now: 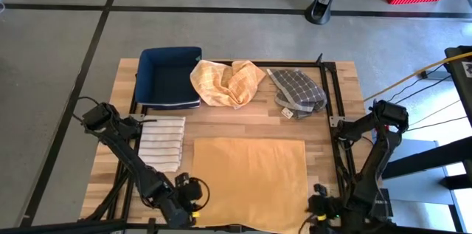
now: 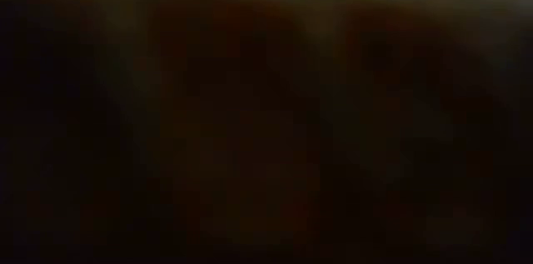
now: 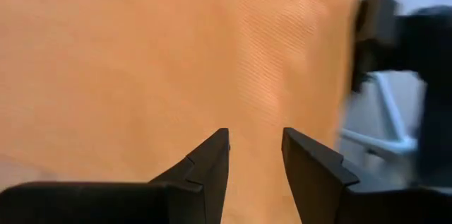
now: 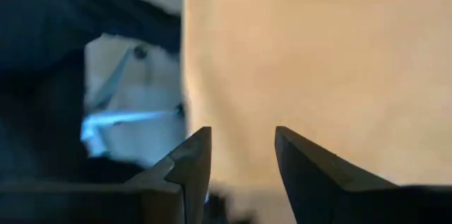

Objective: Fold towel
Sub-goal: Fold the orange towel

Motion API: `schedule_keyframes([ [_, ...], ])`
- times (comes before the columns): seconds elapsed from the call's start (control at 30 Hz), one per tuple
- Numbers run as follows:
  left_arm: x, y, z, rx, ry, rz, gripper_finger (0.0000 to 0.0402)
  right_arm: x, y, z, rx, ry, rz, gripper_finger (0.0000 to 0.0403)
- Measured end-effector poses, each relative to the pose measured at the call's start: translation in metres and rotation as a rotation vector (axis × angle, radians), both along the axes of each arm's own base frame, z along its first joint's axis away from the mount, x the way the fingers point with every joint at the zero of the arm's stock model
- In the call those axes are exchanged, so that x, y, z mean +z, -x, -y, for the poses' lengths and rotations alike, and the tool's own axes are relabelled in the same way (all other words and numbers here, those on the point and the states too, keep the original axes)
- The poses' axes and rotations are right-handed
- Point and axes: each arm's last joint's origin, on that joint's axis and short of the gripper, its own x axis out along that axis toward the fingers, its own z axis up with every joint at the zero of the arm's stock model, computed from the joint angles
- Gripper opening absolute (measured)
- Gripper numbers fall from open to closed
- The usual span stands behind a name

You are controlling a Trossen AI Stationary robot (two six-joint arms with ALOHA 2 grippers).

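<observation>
An orange towel (image 1: 249, 179) lies spread flat on the wooden table (image 1: 339, 94), near its front edge. My left gripper (image 1: 193, 191) stands at the towel's near left corner. In the left wrist view it (image 3: 254, 136) is open, with the orange cloth (image 3: 141, 54) beyond the fingers and nothing between them. My right gripper (image 1: 318, 195) stands at the near right corner. In the right wrist view it (image 4: 242, 132) is open too, over the towel's edge (image 4: 318, 54). Whether any fingertip touches the cloth cannot be told. The low view is dark.
At the back of the table stand a dark blue tray (image 1: 169, 75), a crumpled orange checked cloth (image 1: 227, 80) and a grey checked cloth (image 1: 296, 90). A folded striped towel (image 1: 162, 142) lies left of the orange towel. A black frame runs along the table's right side (image 1: 333, 116).
</observation>
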Motion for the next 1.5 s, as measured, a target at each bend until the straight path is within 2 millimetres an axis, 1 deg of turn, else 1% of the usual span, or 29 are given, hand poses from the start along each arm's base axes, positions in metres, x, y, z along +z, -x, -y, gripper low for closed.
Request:
schedule_keyframes([
  [0.1, -0.016, -0.01, -0.008, 0.009, -0.099, -0.024, 0.0125, -0.003, -0.019, 0.012, 0.015, 0.141, 0.049, 0.0159],
  [0.17, -0.03, -0.017, -0.014, 0.012, -0.16, -0.067, 0.0125, -0.009, -0.03, 0.023, 0.037, 0.253, 0.031, 0.0159],
  [0.27, -0.052, -0.023, -0.025, 0.036, -0.251, -0.163, 0.0125, -0.019, -0.045, 0.039, 0.055, 0.388, -0.044, 0.0159],
  [0.33, -0.066, -0.022, -0.035, 0.072, -0.324, -0.256, 0.0125, -0.025, -0.052, 0.05, 0.069, 0.446, -0.116, 0.0159],
  [0.37, -0.069, -0.021, -0.04, 0.101, -0.363, -0.29, 0.0125, -0.026, -0.055, 0.055, 0.07, 0.467, -0.148, 0.0159],
  [0.47, -0.074, -0.016, -0.055, 0.182, -0.468, -0.4, 0.0125, -0.027, -0.059, 0.07, 0.055, 0.541, -0.229, 0.0159],
  [0.57, -0.075, -0.01, -0.068, 0.259, -0.545, -0.475, 0.0125, -0.028, -0.059, 0.085, 0.031, 0.631, -0.31, 0.0159],
  [0.7, -0.075, -0.013, -0.071, 0.291, -0.526, -0.479, 0.0125, -0.028, -0.06, 0.098, 0.002, 0.696, -0.363, 0.0159],
  [0.83, -0.069, -0.021, -0.063, 0.235, -0.463, -0.458, 0.0125, -0.025, -0.057, 0.1, -0.01, 0.703, -0.382, 0.0159],
  [0.87, -0.066, -0.023, -0.061, 0.22, -0.441, -0.467, 0.0125, -0.022, -0.057, 0.1, -0.015, 0.687, -0.385, 0.0159],
  [0.93, -0.058, -0.027, -0.054, 0.169, -0.404, -0.469, 0.0125, -0.012, -0.057, 0.094, -0.02, 0.599, -0.37, 0.0159],
  [1.0, -0.045, -0.032, -0.046, 0.103, -0.379, -0.443, 0.0125, 0.0, -0.061, 0.084, -0.01, 0.485, -0.303, 0.0159],
  [1.03, -0.039, -0.034, -0.041, 0.064, -0.374, -0.425, 0.0125, 0.005, -0.064, 0.076, -0.003, 0.421, -0.238, 0.0159],
  [1.13, -0.031, -0.038, -0.031, -0.031, -0.359, -0.364, 0.0125, 0.011, -0.07, 0.058, 0.058, 0.303, -0.066, 0.0159],
  [1.2, -0.033, -0.039, -0.029, -0.085, -0.364, -0.344, 0.0125, 0.005, -0.071, 0.054, 0.095, 0.259, -0.024, 0.0159],
  [1.27, -0.041, -0.039, -0.031, -0.109, -0.37, -0.333, 0.0125, -0.008, -0.069, 0.055, 0.099, 0.251, -0.036, 0.0159],
  [1.4, -0.063, -0.032, -0.042, -0.147, -0.421, -0.375, 0.0125, -0.034, -0.064, 0.069, 0.06, 0.294, -0.117, 0.0159],
  [1.5, -0.069, -0.03, -0.047, -0.147, -0.432, -0.37, 0.0125, -0.046, -0.059, 0.082, 0.053, 0.327, -0.209, 0.0159],
])
